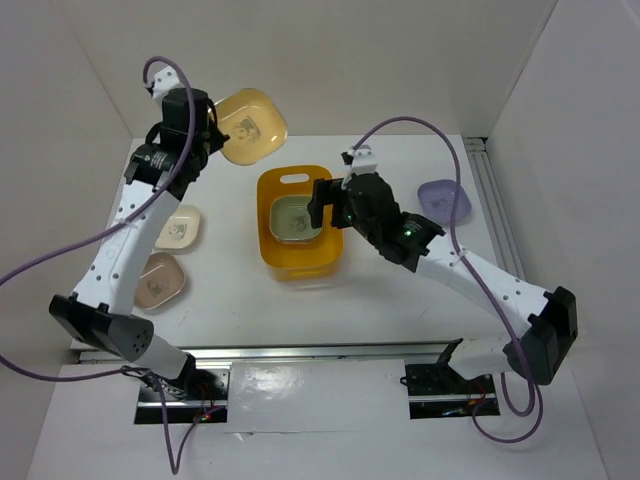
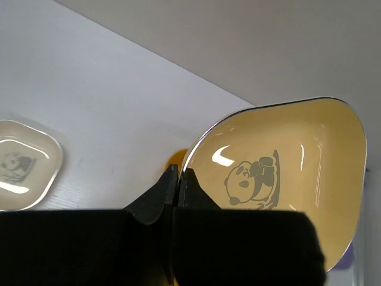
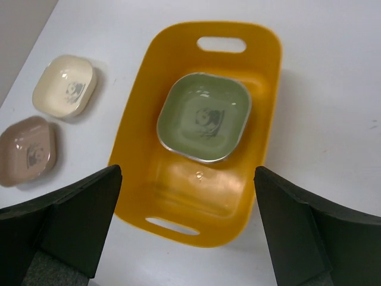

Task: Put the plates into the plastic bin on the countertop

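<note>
Plates nearest my side come first: a tan plate point(image 1: 160, 280) sits on the desk point(image 1: 400, 300) to the near left of the plastic bin point(image 1: 300, 268). A cream plate point(image 1: 178, 228) lies just beyond it, straight left of the bin. Neither is being touched.

The bin is the only container, deep and yellow-orange. It holds one green plate point(image 3: 203, 116) lying flat on its floor toward the far end, panda print up. The rest of the floor is bare. My right pincer point(image 3: 187, 174) hangs above the bin with its jaws spread wide and nothing between them. A lavender plate point(image 1: 445, 203) lies right of the bin, well apart from it.

Farthest out, beyond the bin's far left corner, my left pincer point(image 2: 177, 179) is clamped tight on the rim of a yellow plate point(image 2: 280, 161). The plate tilts steeply and looks clear of the desk. So I judge the step in hand to be carrying this yellow plate to the bin. The next move calls for swinging it in over the rim and levelling it above the green plate or the bare near half. I must also keep off the right arm crowding that space before I let go.
</note>
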`<state>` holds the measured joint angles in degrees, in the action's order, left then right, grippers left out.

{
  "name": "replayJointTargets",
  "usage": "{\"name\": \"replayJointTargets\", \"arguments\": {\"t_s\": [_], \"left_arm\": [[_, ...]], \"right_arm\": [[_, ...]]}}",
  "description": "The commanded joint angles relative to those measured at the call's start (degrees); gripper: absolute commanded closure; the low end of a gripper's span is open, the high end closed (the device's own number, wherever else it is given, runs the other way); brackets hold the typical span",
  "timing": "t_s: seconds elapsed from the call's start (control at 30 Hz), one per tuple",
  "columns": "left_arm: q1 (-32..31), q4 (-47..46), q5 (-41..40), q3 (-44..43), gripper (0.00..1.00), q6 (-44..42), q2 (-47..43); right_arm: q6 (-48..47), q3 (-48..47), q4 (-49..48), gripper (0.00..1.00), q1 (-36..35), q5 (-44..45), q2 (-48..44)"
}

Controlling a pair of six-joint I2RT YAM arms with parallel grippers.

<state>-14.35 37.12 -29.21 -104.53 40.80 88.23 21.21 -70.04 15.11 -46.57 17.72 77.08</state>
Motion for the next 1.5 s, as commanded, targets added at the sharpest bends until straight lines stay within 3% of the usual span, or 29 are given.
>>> {"name": "replayJointTargets", "arguments": {"t_s": [0.0,0.1,0.23,0.57,1.0,1.1,1.13,1.23,1.33,1.47], "left_arm": [[-5.1,1.8,2.0,1.9,1.0,-0.2,1.1],[-8.8,-0.5,5.7,4.8,1.0,-0.2,1.1],[-12.5,-3.9,4.9,6.6,1.0,-3.7,6.3],[-12.5,-4.6,8.3,5.5,1.0,-8.9,17.1],[-10.3,-1.7,5.5,-0.3,0.98,-16.2,27.2],[-9.6,-1.1,7.2,-1.6,0.86,-15.5,28.1],[-9.6,-0.6,7.2,-1.6,0.62,-15.5,28.1],[-10.2,-0.6,7.7,-1.0,0.22,-15.0,24.6],[-11.6,-1.1,8.2,0.4,0.07,-15.0,20.9],[-13.8,-1.6,10.2,3.4,0.02,-14.3,12.3]], "right_arm": [[1.2,0.6,0.9,0.01,3.3,3.2,-6.3],[1.9,1.2,4.5,0.01,6.6,4.6,-9.8],[3.4,3.6,6.9,0.01,16.1,0.2,-14.6],[3.4,9.1,5.6,0.01,32.9,-15.9,-16.3],[1.8,13.7,-1.0,0.01,38.4,-21.9,-7.6],[1.3,14.2,-1.1,0.01,38.4,-22.5,-7.6],[0.8,13.7,-1.1,0.01,38.4,-22.5,-7.6],[-0.6,12.4,-0.5,0.01,38.4,-21.0,-6.5],[-2.0,11.8,0.1,0.01,39.1,-19.8,-3.7],[-3.5,11.2,-0.4,0.01,41.9,-17.4,1.5]]}}
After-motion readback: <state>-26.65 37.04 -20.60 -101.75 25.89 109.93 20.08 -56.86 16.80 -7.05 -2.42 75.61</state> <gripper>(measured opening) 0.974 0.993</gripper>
